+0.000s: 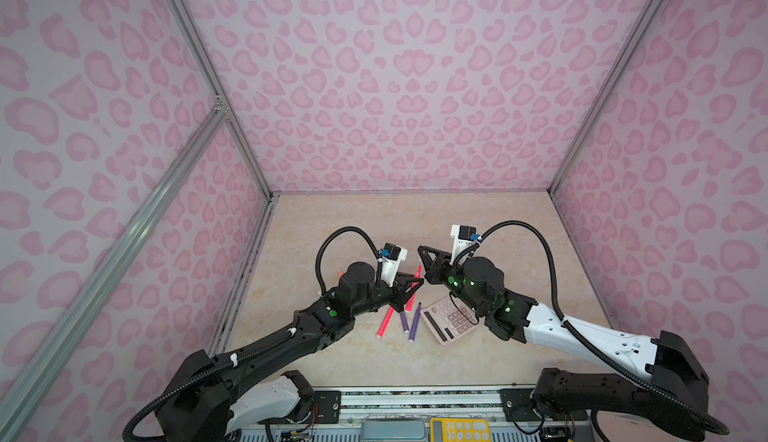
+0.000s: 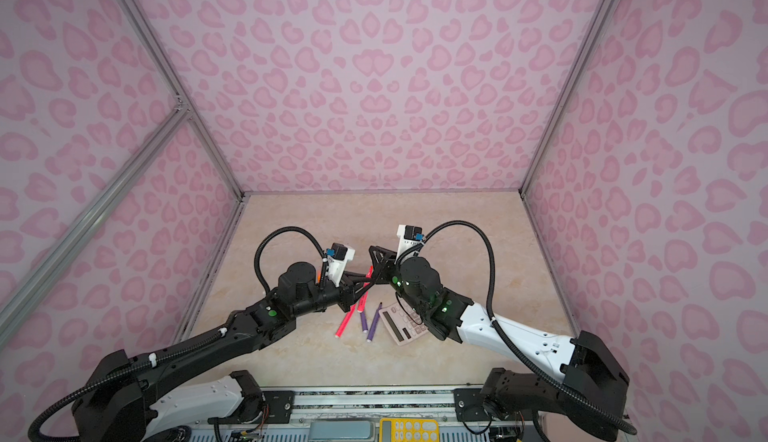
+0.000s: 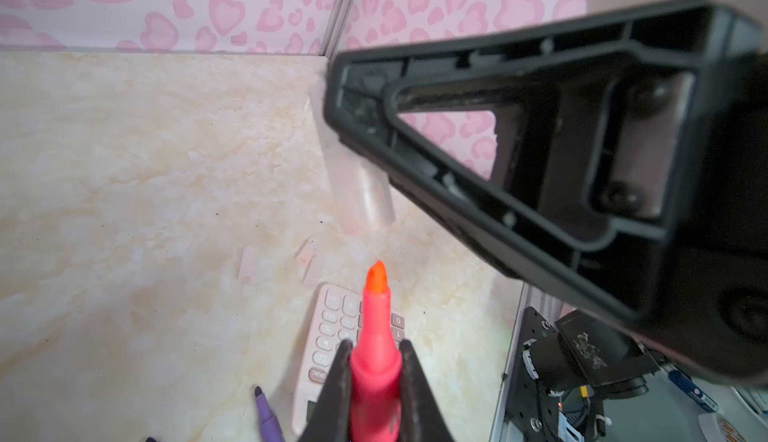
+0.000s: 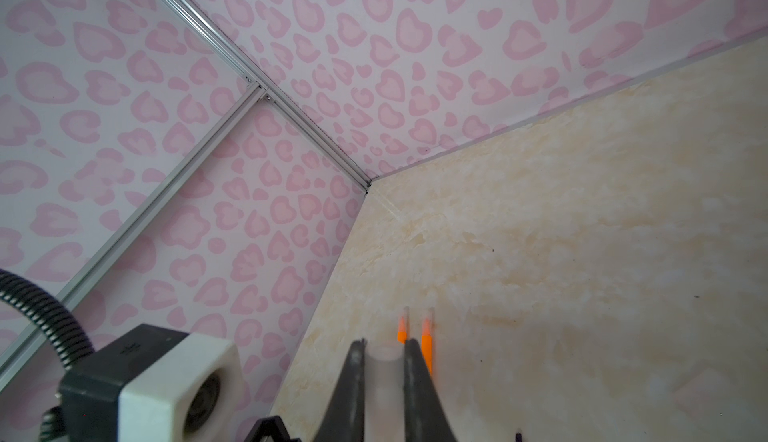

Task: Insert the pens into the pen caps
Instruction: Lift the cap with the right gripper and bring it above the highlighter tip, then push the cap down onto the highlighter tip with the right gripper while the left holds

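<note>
Left wrist view: my left gripper (image 3: 375, 346) grips a pink-red pen (image 3: 376, 319), orange tip bare; my right gripper (image 4: 384, 342) pinches a clear, frosted cap (image 4: 384, 363)

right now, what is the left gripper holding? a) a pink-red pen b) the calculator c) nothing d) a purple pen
A: in the left wrist view the left gripper is shut on the pink-red pen. The two purple pens and the calculator lie on the table, and the right gripper holds a clear cap.
</note>
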{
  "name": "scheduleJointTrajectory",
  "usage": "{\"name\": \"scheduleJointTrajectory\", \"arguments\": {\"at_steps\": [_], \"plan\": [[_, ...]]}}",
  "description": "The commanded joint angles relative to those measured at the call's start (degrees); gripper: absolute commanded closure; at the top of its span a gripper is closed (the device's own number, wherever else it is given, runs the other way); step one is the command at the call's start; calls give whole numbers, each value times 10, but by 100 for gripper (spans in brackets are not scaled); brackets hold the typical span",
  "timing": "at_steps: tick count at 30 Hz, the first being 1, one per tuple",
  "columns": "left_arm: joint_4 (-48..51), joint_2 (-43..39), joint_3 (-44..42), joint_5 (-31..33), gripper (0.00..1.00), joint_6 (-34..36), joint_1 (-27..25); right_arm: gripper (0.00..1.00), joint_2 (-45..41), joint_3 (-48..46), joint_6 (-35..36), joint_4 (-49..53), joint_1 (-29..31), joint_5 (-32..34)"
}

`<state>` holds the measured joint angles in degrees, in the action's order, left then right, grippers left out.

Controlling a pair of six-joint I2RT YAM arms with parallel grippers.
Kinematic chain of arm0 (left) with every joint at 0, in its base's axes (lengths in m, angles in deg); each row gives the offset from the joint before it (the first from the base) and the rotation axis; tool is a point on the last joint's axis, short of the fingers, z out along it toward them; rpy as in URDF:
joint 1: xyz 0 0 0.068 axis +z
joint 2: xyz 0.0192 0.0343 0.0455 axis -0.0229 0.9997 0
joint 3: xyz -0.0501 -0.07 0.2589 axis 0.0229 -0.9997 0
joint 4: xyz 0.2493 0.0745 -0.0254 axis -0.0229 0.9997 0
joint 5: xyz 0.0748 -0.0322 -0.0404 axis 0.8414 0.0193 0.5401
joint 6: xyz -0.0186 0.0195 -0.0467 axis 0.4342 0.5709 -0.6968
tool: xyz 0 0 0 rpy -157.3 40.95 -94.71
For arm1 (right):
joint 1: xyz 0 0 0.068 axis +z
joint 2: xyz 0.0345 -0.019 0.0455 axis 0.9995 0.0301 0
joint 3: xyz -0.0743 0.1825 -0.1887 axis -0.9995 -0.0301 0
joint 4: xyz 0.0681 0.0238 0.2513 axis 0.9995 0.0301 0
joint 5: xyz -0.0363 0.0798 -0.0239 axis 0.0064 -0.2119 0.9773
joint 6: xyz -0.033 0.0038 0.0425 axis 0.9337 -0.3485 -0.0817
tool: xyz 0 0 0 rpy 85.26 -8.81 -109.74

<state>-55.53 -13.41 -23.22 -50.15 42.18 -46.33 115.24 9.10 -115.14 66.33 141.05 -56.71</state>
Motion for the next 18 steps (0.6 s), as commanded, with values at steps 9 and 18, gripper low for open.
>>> {"name": "scheduleJointTrajectory", "arguments": {"at_steps": [9, 18], "plan": [[-2, -7, -3, 32, 97, 6, 0, 100, 0, -10, 3, -13, 15, 19], [0, -13, -6, 36, 97, 7, 0, 100, 20, -7, 2, -17, 24, 22]]}}
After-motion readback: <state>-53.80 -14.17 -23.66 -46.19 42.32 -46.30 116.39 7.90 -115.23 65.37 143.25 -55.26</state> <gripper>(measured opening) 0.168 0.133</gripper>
